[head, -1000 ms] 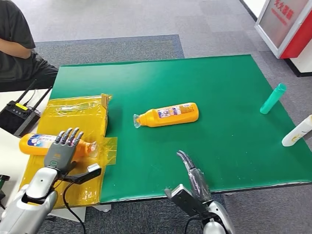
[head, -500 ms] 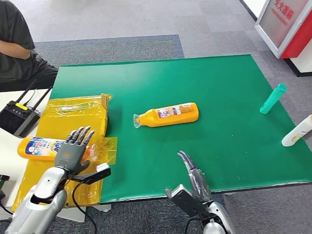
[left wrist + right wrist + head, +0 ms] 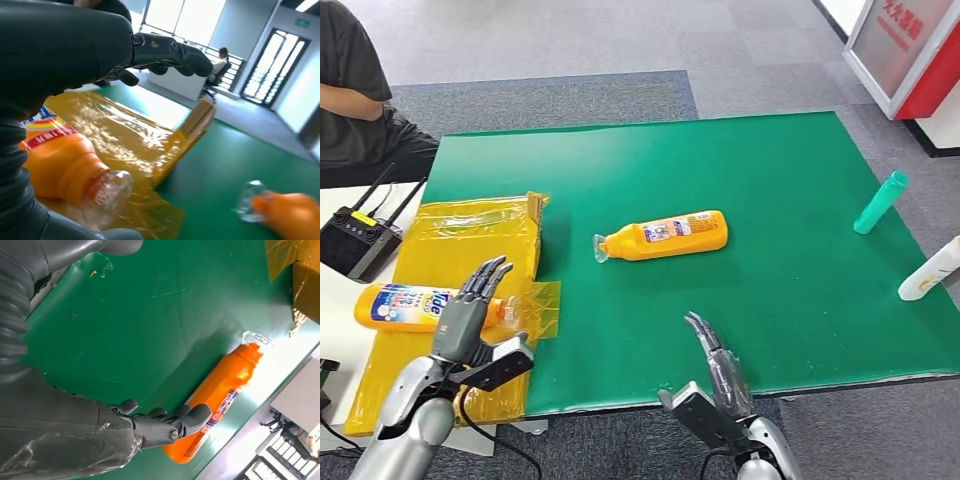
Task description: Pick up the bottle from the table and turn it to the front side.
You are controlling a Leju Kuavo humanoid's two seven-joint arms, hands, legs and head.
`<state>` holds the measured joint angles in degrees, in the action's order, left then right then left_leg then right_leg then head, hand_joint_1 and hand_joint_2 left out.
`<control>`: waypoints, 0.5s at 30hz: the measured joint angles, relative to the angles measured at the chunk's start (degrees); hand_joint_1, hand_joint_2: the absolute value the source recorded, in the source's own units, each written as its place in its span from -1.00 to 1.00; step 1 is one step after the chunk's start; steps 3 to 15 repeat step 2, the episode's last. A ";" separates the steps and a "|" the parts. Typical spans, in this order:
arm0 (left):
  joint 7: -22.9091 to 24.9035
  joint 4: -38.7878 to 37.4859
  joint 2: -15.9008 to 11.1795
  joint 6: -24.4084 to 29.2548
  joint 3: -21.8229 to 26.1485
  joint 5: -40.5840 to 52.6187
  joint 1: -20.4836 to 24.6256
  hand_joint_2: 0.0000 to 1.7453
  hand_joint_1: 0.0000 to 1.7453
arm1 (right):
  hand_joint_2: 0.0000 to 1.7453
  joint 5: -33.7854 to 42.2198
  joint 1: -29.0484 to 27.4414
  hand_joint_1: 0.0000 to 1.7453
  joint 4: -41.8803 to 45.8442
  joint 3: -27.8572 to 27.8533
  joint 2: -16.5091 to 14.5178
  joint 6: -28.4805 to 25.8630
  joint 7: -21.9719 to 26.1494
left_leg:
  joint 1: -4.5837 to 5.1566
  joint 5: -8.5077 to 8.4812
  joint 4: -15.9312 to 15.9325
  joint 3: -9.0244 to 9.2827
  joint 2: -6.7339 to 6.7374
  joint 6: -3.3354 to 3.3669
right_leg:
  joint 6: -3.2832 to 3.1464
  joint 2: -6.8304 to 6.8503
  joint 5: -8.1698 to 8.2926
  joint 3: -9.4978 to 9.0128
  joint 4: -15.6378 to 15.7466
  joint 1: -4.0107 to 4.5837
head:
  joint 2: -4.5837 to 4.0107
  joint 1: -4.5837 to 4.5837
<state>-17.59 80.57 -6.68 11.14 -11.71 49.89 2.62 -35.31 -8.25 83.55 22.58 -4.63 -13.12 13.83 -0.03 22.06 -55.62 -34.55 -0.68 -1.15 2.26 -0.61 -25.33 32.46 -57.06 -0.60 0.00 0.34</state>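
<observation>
Left hand [image 3: 463,318] fingers spread, released, over Tide bottle [image 3: 410,306] at 9 o'clock; head view shows its label. Right hand [image 3: 716,362] released; its wrist view shows centre bottle [image 3: 217,395].

Left hand drawing back off the boxed bottle

The left hand [image 3: 467,312], fingers apart and empty, has slid right and nearer the robot; more of the orange bottle on the yellow box [image 3: 407,306] now shows beyond its fingertips.
</observation>
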 joint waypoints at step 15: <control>-4.25 2.46 0.93 -1.46 0.99 -5.74 -2.03 1.00 -1.00 | 1.00 0.73 -0.13 -1.00 0.01 0.00 0.01 -0.01 0.51 | 0.00 0.04 0.00 0.00 0.00 0.01 | 0.00 0.00 -0.02 0.00 0.00 -0.01 | 0.00 -0.01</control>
